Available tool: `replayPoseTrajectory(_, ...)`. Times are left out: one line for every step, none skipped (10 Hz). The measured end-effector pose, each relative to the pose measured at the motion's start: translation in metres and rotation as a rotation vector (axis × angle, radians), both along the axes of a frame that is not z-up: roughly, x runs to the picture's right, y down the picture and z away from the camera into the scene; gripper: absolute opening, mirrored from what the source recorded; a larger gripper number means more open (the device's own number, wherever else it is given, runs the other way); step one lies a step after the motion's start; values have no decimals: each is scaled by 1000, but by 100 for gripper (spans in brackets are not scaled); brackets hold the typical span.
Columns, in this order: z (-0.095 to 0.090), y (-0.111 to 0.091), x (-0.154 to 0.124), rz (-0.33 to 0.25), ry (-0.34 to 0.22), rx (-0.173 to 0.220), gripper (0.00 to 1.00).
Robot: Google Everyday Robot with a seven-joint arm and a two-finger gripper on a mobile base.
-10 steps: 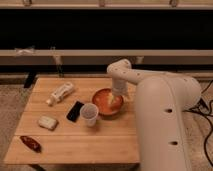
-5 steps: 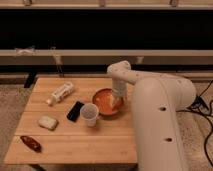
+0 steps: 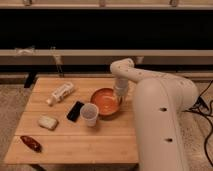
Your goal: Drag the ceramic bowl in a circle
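The ceramic bowl (image 3: 104, 101) is a shallow orange-red bowl with a paler inside, on the wooden table (image 3: 75, 135) right of centre. My gripper (image 3: 119, 98) reaches down from the white arm (image 3: 150, 100) onto the bowl's right rim. A small white cup (image 3: 89, 114) stands touching or almost touching the bowl's front left side.
A black phone (image 3: 76, 110) lies left of the cup. A white bottle (image 3: 61, 93) lies at the back left. A pale bun-like item (image 3: 48, 122) and a red item (image 3: 31, 143) lie at the front left. The arm's large body covers the table's right edge.
The bowl and gripper have shifted slightly; the bowl now sits a little nearer the white cup. Other objects have not moved.
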State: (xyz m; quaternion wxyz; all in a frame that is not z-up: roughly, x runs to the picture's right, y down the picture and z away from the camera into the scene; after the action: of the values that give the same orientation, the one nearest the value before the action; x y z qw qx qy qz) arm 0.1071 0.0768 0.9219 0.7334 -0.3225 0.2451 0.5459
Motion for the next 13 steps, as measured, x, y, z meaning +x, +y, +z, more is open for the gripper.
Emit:
replayPoseTrajectory(-1, -10, 4, 11, 13, 20, 0)
replayPoseTrajectory(-1, -22, 5, 9, 35, 54, 0)
replayPoseTrajectory(1, -30, 5, 0, 56, 78, 0)
replayPoseTrajectory(4, -38, 4, -17, 84, 103, 0)
replayPoseTrajectory(10, -46, 1, -33, 112, 124, 0)
replayPoseTrajectory(16, -51, 2, -37, 131, 137, 0)
replayPoseTrajectory(23, -55, 7, -41, 162, 141, 0)
replayPoseTrajectory(31, -58, 17, -40, 196, 142, 0)
replayPoseTrajectory(34, -58, 26, -36, 218, 141, 0)
replayPoseTrajectory(37, -57, 35, -33, 235, 138, 0)
replayPoseTrajectory(37, -54, 50, -29, 257, 135, 0)
replayPoseTrajectory(36, -49, 69, -23, 282, 129, 0)
replayPoseTrajectory(32, -42, 88, -16, 303, 121, 0)
